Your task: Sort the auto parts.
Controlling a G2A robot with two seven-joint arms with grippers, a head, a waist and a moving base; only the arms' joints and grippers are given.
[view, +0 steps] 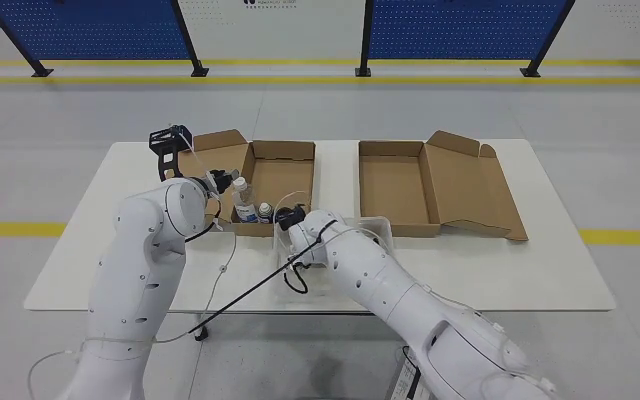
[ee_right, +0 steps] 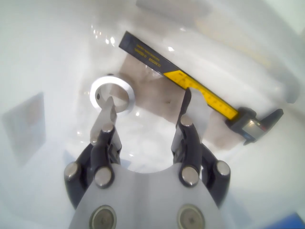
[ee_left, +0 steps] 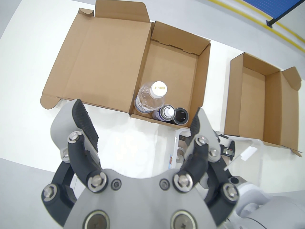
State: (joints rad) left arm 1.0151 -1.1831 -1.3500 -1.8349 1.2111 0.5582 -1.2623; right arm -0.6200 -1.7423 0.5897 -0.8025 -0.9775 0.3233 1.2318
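Observation:
My right gripper [ee_right: 149, 95] is open, low inside a clear plastic bin [view: 375, 228]. One of its fingertips [ee_right: 110, 101] sits over a silver metal ring [ee_right: 95, 89] on the bin floor. The other is just in front of a black and yellow caliper [ee_right: 181, 77]. My left gripper [ee_left: 138, 106] hangs open and empty above the table's near side, by the front corner of the left cardboard box [ee_left: 171, 67]. That box holds a clear bottle [ee_left: 152, 96], a spray can [ee_left: 164, 113] and a black cylinder [ee_left: 181, 116], all upright in its near corner.
A second open cardboard box [view: 392, 185] with nothing in it lies to the right, its lid [view: 470, 185] folded out flat. The left box's lid [ee_left: 102, 60] lies flat on its left side. The bin stands against the near edges of both boxes.

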